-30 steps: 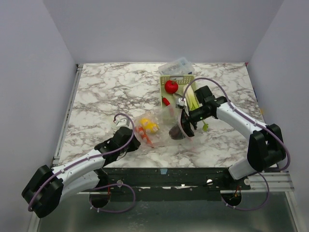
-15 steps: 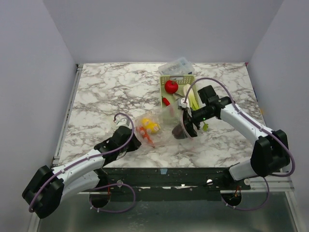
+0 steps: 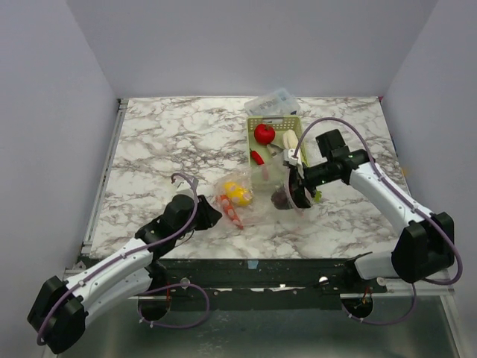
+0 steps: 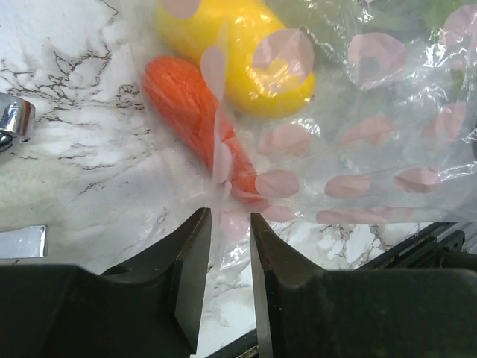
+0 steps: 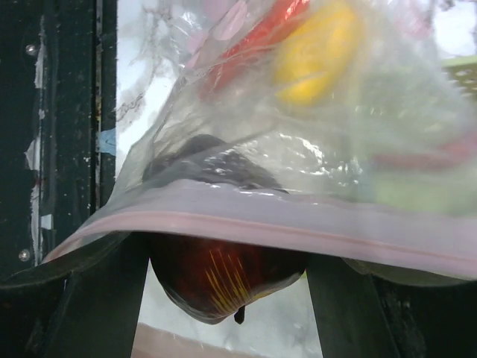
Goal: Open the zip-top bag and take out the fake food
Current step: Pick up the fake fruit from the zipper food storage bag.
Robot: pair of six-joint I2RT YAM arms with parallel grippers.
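the clear crinkly zip-top bag (image 3: 257, 207) lies along the near edge of the table, long axis left to right. the left gripper (image 4: 229, 220) has let go of the film at its closed end, and its pinkish zip strip (image 5: 298, 231) faces the right gripper (image 5: 227, 257), which looks clamped on the dark red plastic apple (image 5: 223, 283), half out of the mouth. a pull toward the right edge should free it; the yellow plastic lemon (image 4: 238, 52) and orange plastic carrot (image 4: 197, 112) lie deeper, nearer the left arm, and the pale green slotted basket (image 3: 273, 121) stands just behind.
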